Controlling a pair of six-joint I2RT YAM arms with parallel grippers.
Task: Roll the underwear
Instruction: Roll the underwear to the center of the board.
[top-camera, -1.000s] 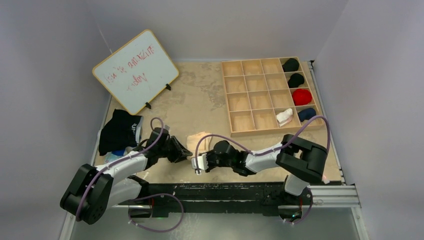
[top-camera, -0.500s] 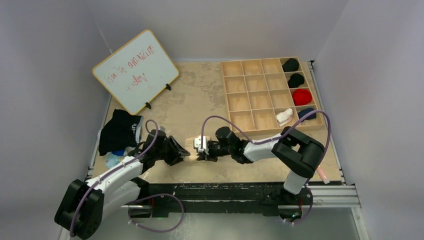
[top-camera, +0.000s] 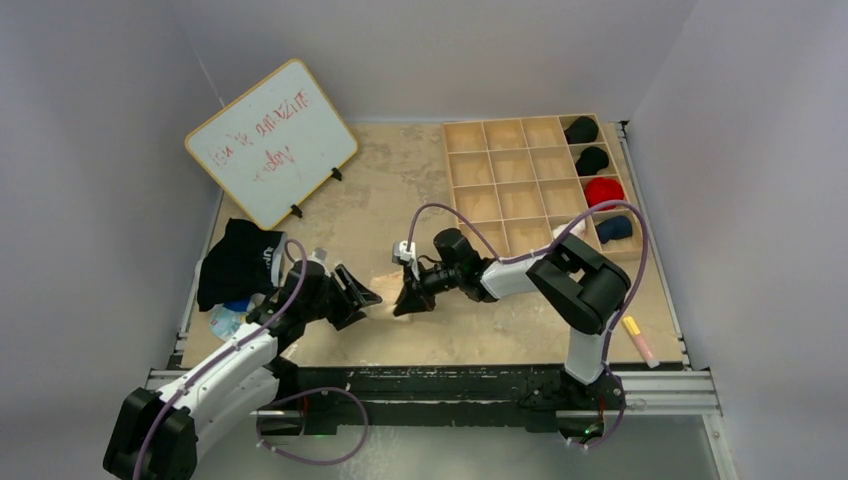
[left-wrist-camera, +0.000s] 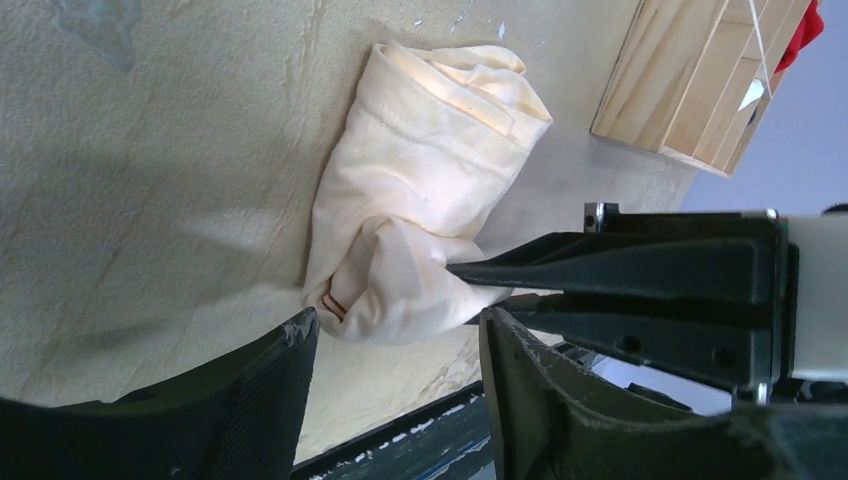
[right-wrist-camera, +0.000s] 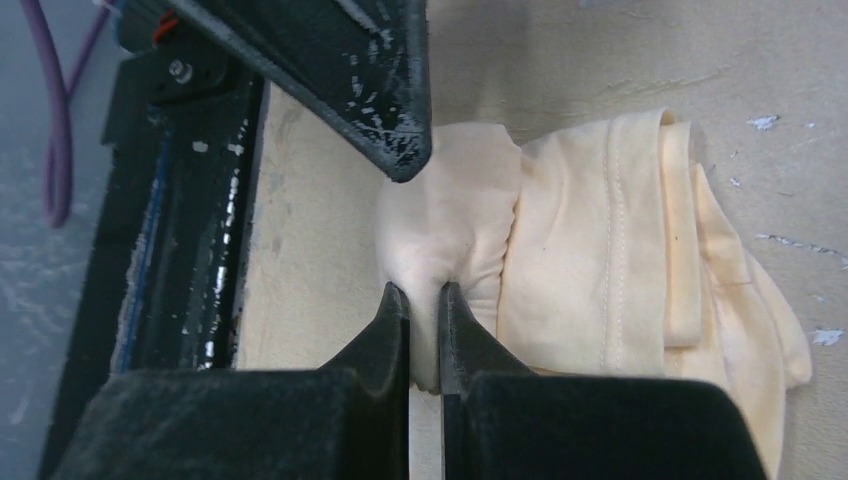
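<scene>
Right wrist: right gripper (right-wrist-camera: 425, 292) clamped shut on a fold of the cream underwear (right-wrist-camera: 610, 240). Left gripper (left-wrist-camera: 398, 325) spread open at the bundle's end. Bundled on the tabletop (left-wrist-camera: 150, 150) between both arms, apart from the wooden compartment tray (top-camera: 500, 190).

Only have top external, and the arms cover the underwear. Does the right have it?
Observer: Yes. The right gripper is shut on a fold at one end of the underwear.
Operator: Left?
Observer: The left gripper is open, with its fingers astride that same end and not clamped on it.
Operator: Rolled?
Observer: Only loosely. It is a slack bundle lying on the table, with layers showing at the far end.
</scene>
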